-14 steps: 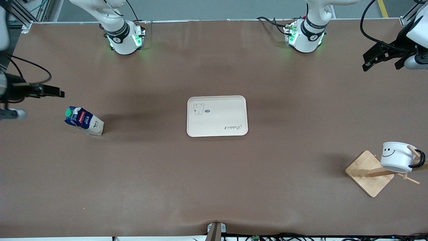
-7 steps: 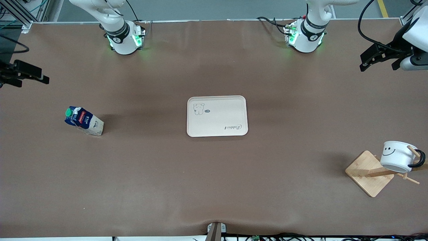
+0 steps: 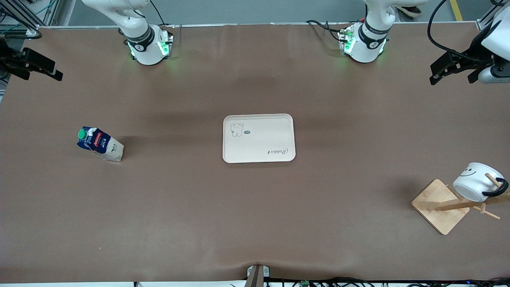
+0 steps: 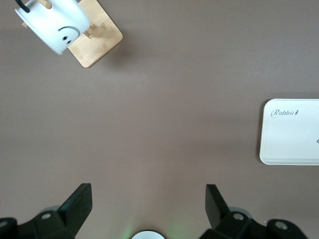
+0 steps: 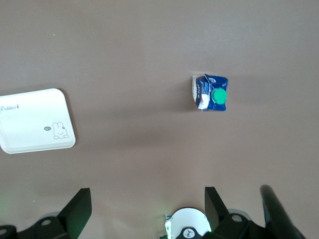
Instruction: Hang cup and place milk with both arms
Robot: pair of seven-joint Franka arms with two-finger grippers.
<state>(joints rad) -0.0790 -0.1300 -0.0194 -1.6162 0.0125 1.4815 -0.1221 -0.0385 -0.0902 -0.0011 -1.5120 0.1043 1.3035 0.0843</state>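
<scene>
The cup (image 3: 474, 185), white with a smiley, hangs tilted by its black handle on a peg of the wooden rack (image 3: 437, 205) at the left arm's end of the table. It also shows in the left wrist view (image 4: 52, 25). The milk (image 3: 99, 144) stands on the table at the right arm's end and shows in the right wrist view (image 5: 210, 93). My left gripper (image 3: 453, 75) is open and empty in the air over the table's edge, well away from the rack; its fingers (image 4: 77, 201) frame bare table. My right gripper (image 3: 40, 71) is open and empty, away from the milk.
A white tray (image 3: 259, 138) with a rabbit drawing lies at the middle of the table, also in the left wrist view (image 4: 291, 132) and the right wrist view (image 5: 35, 121). The arms' green-lit bases (image 3: 149, 46) stand along the robots' edge.
The cup has tipped on its peg, its smiley now turned upward. My right gripper has drawn away from the milk toward the robots' edge. My left gripper has barely moved.
</scene>
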